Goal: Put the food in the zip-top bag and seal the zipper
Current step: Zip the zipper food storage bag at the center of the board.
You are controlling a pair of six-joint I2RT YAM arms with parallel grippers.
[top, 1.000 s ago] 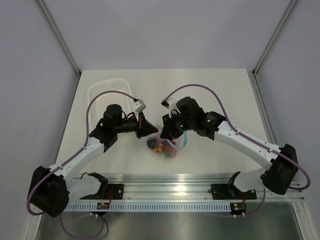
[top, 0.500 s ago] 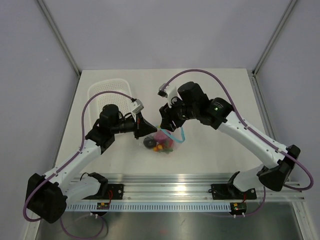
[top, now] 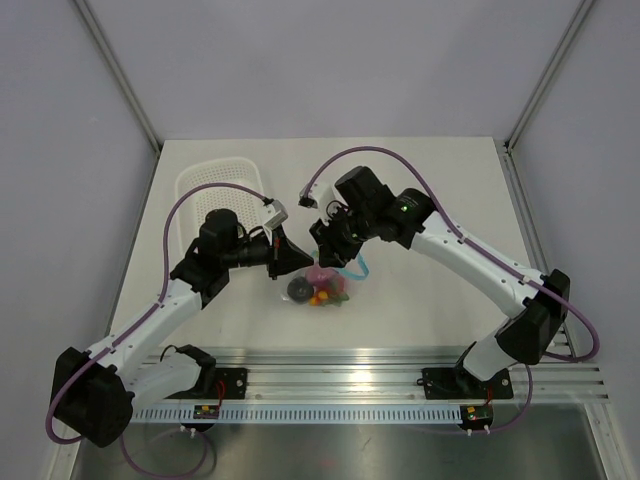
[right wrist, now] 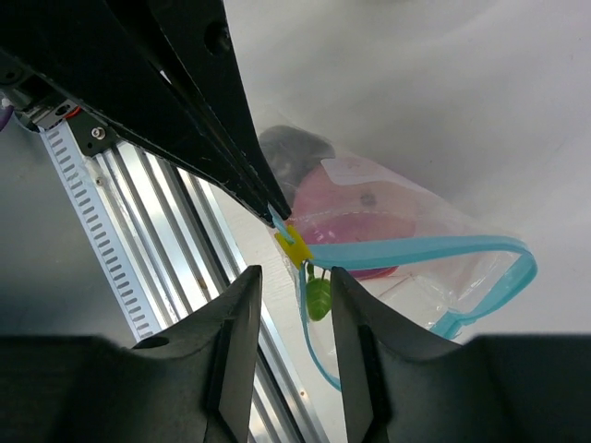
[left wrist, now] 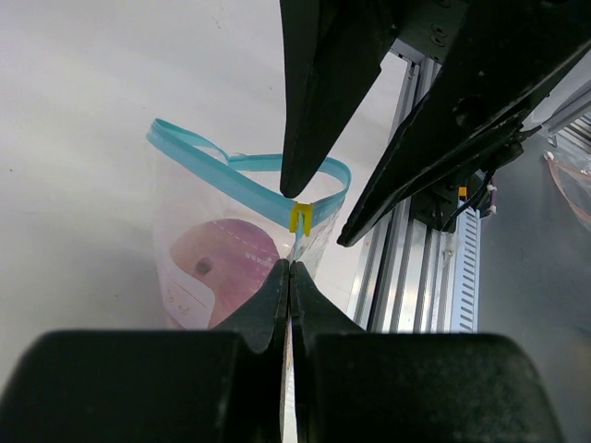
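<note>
The clear zip-top bag (top: 325, 288) is held up over the table's middle, its blue zipper (left wrist: 235, 175) hanging open in a loop. Inside it I see food: a pink roundish piece (right wrist: 355, 226), a small green leafy piece (right wrist: 318, 298) and a dark piece (right wrist: 295, 148). My left gripper (left wrist: 291, 269) is shut on the bag's edge just below the yellow slider (left wrist: 300, 217). My right gripper (right wrist: 294, 275) is open, its fingers (right wrist: 235, 323) either side of the bag's corner by the yellow slider (right wrist: 295, 247), close against the left fingers (right wrist: 217, 120).
A white perforated basket (top: 215, 185) stands at the back left of the table. The aluminium rail (top: 380, 372) with both arm bases runs along the near edge, close below the bag.
My right arm has risen slightly and turned, keeping its gripper up against the left fingertips at the zipper's end. The left arm barely moved, still pinching the bag.
</note>
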